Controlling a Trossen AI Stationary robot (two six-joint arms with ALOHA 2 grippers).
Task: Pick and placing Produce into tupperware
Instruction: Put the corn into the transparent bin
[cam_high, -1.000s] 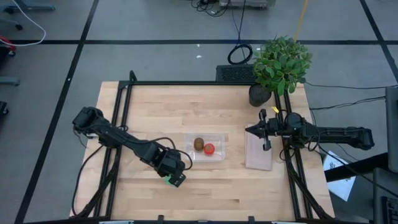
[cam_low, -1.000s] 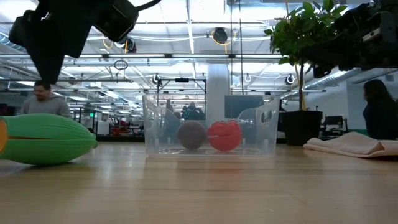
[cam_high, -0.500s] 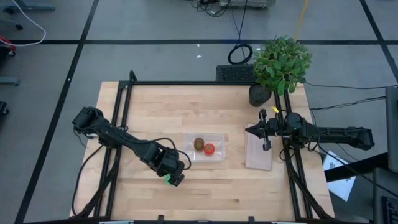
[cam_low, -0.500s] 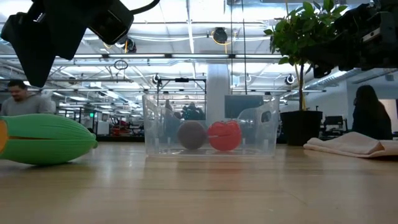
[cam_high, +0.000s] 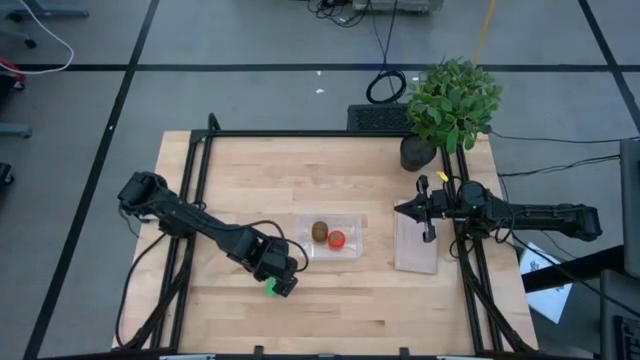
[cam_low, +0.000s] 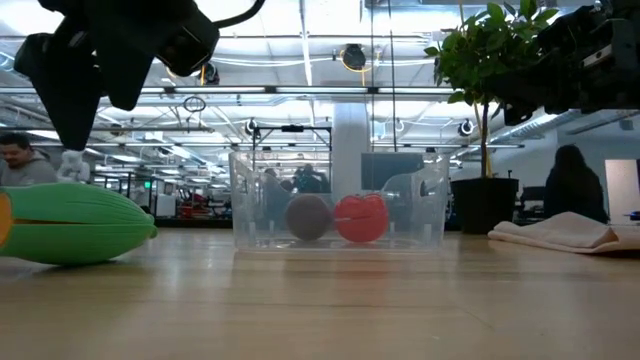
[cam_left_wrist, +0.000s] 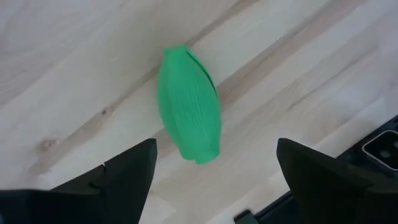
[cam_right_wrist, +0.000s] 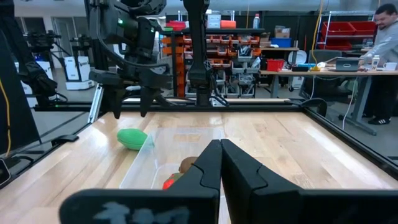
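Observation:
The bright green oblong piece (cam_high: 270, 289) (cam_low: 70, 222) (cam_left_wrist: 188, 112) lies on its side on the wooden table, near-left of the clear tupperware (cam_high: 330, 217) (cam_low: 420, 215). The brown kiwi ball (cam_high: 319, 231) (cam_low: 309, 217) and the red tomato ball (cam_high: 337, 239) (cam_low: 360, 218) sit on the tupperware's floor. My left gripper (cam_high: 278, 278) (cam_low: 95, 125) (cam_left_wrist: 214, 148) hovers open above the green piece, pointing down, one finger to each side and clear of it. My right gripper (cam_high: 398, 210) (cam_right_wrist: 219, 149) is shut and waits in the air at the table's right, pointing toward the tupperware.
A folded whitish cloth (cam_high: 416, 250) (cam_low: 570, 232) lies right of the tupperware, under the right arm. A potted plant (cam_high: 452, 100) stands at the far right corner. Black frame rails run along the table's left, right and far edges. People show in the room beyond.
My left gripper has come down a little over the green piece and turned slightly, staying open. The green piece, the tupperware and the two balls have not moved.

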